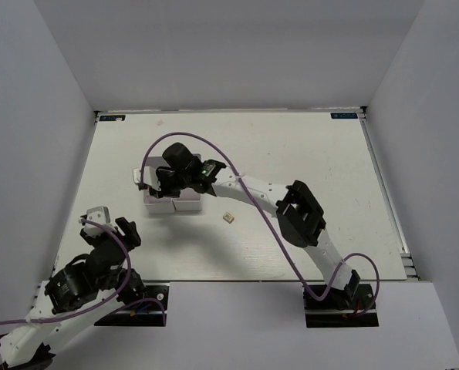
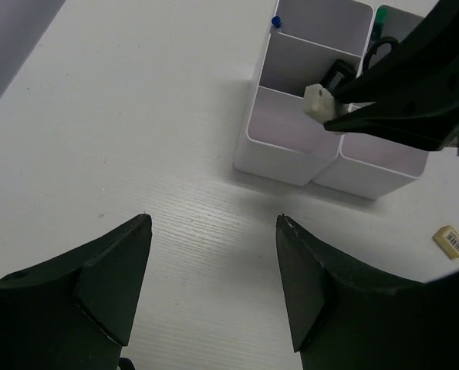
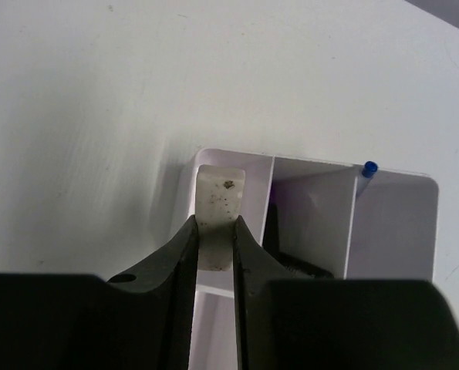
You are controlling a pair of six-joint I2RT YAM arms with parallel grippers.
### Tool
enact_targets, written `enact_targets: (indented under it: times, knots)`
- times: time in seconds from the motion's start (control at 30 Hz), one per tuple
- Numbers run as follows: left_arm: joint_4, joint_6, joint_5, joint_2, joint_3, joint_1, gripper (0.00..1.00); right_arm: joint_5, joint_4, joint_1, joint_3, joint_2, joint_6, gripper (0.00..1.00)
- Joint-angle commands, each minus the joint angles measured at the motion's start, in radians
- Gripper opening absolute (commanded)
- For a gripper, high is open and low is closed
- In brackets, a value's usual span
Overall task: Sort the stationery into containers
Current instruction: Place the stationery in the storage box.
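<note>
My right gripper (image 3: 214,222) is shut on a small off-white eraser (image 3: 218,202) and holds it just above the left side of the white containers (image 3: 314,163). The held eraser (image 2: 315,101) and the containers (image 2: 285,151) also show in the left wrist view, and from above (image 1: 173,203). A blue pen tip (image 3: 369,168) sticks out of a far bin. Black scissors handles (image 2: 379,48) and a green-capped item (image 2: 381,14) stand in another bin. A beige eraser (image 1: 228,218) lies loose on the table right of the containers. My left gripper (image 2: 214,225) is open and empty, high over the table near-left of the containers.
The right arm (image 1: 260,196) stretches across the middle of the table to the containers. The left arm (image 1: 90,270) sits at the near left corner. White walls close the table on three sides.
</note>
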Motion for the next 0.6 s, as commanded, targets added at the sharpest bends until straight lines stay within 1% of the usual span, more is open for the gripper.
enact_targets:
  times: [0.0,0.13,0.23,0.27,0.4,0.5,0.53,0.57]
  knots:
    - [0.007,0.02,0.005,0.031,0.021,0.008,0.75,0.025,0.167,-0.001,0.013,-0.002,-0.022,0.0]
    - [0.02,0.033,0.028,0.041,0.02,0.018,0.75,0.053,0.18,-0.003,0.031,0.048,-0.042,0.0]
    - [0.033,0.042,0.037,0.041,0.018,0.018,0.75,0.059,0.174,-0.006,0.018,0.05,-0.062,0.0]
    - [0.031,0.048,0.037,0.039,0.014,0.018,0.75,0.062,0.166,-0.003,0.01,0.048,-0.066,0.02]
    - [0.036,0.053,0.045,0.044,0.015,0.018,0.75,0.051,0.126,-0.001,0.004,0.045,-0.062,0.15]
    - [0.039,0.054,0.048,0.05,0.015,0.018,0.75,0.06,0.114,-0.001,0.001,0.045,-0.059,0.21]
    - [0.037,0.056,0.053,0.048,0.012,0.019,0.75,0.059,0.099,-0.003,0.002,0.045,-0.054,0.28]
    - [0.039,0.056,0.05,0.051,0.015,0.016,0.75,0.059,0.103,-0.003,0.001,0.042,-0.054,0.29]
